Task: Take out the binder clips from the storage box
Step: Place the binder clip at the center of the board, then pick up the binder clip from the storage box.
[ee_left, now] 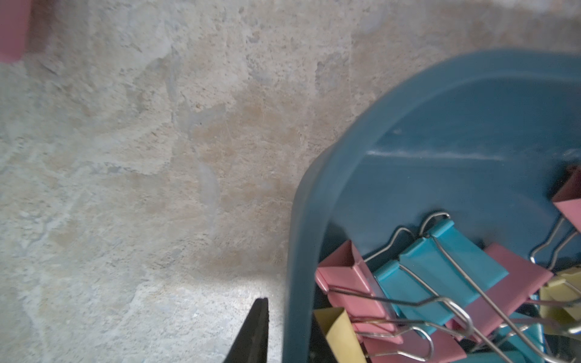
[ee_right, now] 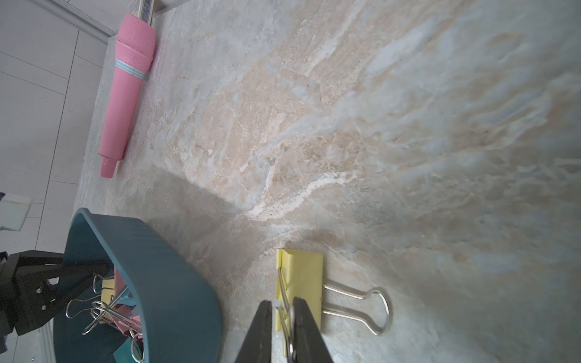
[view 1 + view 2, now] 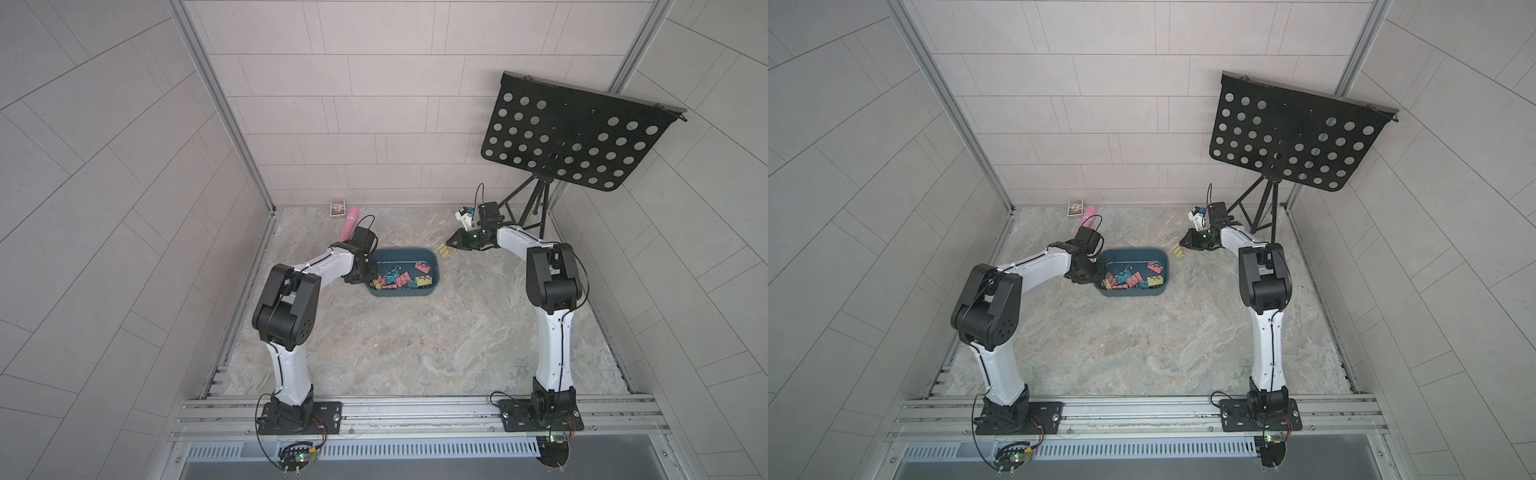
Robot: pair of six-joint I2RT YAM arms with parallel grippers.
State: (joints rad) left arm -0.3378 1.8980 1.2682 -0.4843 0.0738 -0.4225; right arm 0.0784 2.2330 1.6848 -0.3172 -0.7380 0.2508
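Jaws of the right gripper (image 2: 282, 303) stand narrowly apart around the wire handle of a yellow clip (image 2: 303, 270), grip uncertain; it lies on the table (image 2: 408, 141) beside the box (image 2: 163, 276); the left gripper (image 3: 369, 275) clamps the box rim; the clips (image 3: 399, 280) inside look light, stiff, tangled; pinch one wire loop.

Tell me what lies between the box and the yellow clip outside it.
Only bare table separates the box from the yellow clip; the right wrist view shows it.
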